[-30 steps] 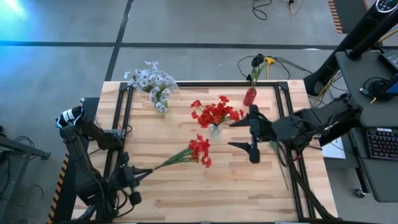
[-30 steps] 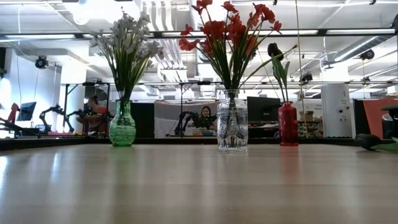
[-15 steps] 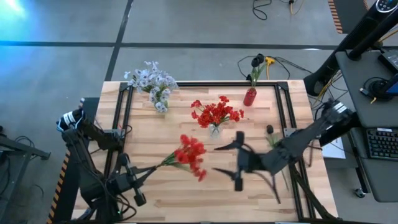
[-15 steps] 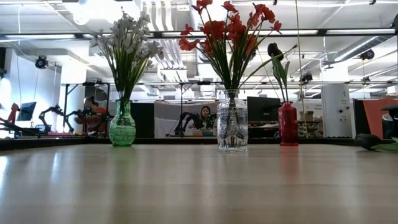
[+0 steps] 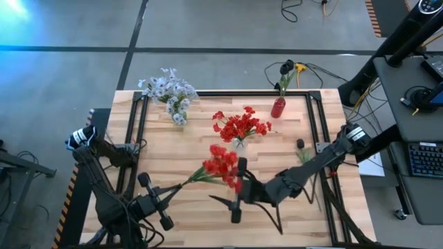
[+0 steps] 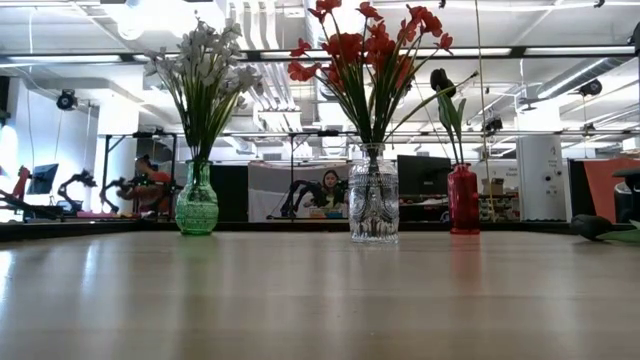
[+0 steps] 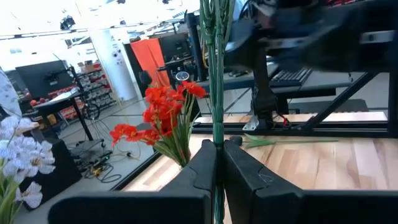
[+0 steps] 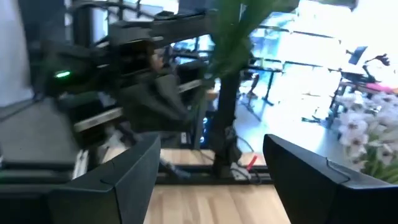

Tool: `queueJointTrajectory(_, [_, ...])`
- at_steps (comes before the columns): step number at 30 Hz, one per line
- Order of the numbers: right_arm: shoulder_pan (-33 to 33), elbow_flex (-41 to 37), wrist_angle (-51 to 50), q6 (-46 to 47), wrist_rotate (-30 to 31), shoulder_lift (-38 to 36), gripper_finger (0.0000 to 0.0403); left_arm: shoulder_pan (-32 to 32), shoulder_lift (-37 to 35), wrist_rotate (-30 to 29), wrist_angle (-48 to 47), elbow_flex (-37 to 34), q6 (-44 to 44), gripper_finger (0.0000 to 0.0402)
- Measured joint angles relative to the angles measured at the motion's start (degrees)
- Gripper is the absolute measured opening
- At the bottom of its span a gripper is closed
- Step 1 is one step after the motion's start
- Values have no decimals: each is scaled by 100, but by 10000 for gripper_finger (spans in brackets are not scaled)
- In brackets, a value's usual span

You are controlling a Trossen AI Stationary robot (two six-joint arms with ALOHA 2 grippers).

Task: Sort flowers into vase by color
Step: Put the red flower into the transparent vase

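My left gripper (image 5: 158, 202) is near the table's near-left corner, shut on the long green stem of a red flower spray (image 5: 221, 166). The spray's blossoms reach out over the table's middle. My right gripper (image 5: 232, 191) is open wide just beside those blossoms, on their near-right side; a blurred green stem (image 8: 229, 37) shows ahead of it. Three vases stand along the far side. A green one (image 6: 197, 205) holds white flowers, a clear one (image 6: 374, 200) holds red flowers, and a red one (image 6: 462, 200) holds a dark flower. Another dark flower (image 5: 300, 144) lies on the table at the right. My left gripper pinches the red spray's green stem (image 7: 215, 134) between its two shut fingers (image 7: 200, 163), near the stem's bare lower end. The fingers lie across the stem. The stem runs on straight from the fingers toward the table's middle, with the blossoms (image 5: 223, 164) at its far end.
A black frame rail (image 5: 315, 117) runs around the tabletop. The right arm (image 5: 325, 160) stretches across the table's right half from its base. Bare wood lies along the near edge (image 5: 277, 232) and at the left middle.
My right gripper has swept from the right-middle of the table toward the near edge and the left, and now sits beside the red blossoms. My left gripper has shifted slightly toward the near edge and the right. The spray's blossom end has swung a little with it.
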Motion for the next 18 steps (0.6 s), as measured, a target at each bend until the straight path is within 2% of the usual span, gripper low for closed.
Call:
queueJointTrajectory(3, [-168, 0, 251, 65, -131, 63, 278, 34, 148, 0, -1, 276, 145, 0])
queueJointTrajectory(7, [-335, 2, 430, 195, -1159, 101, 277, 64, 264, 3, -19, 463, 279, 0])
queueJointTrajectory(9, [-373, 0, 526, 230, -1465, 102, 274, 85, 307, 3, -32, 494, 397, 0])
queueJointTrajectory(16, [-381, 2, 742, 39, -1499, 65, 270, 253, 333, 6, -58, 495, 468, 0])
queueJointTrajectory(18, [-412, 0, 742, 136, -1316, 64, 271, 284, 333, 5, -58, 495, 470, 0])
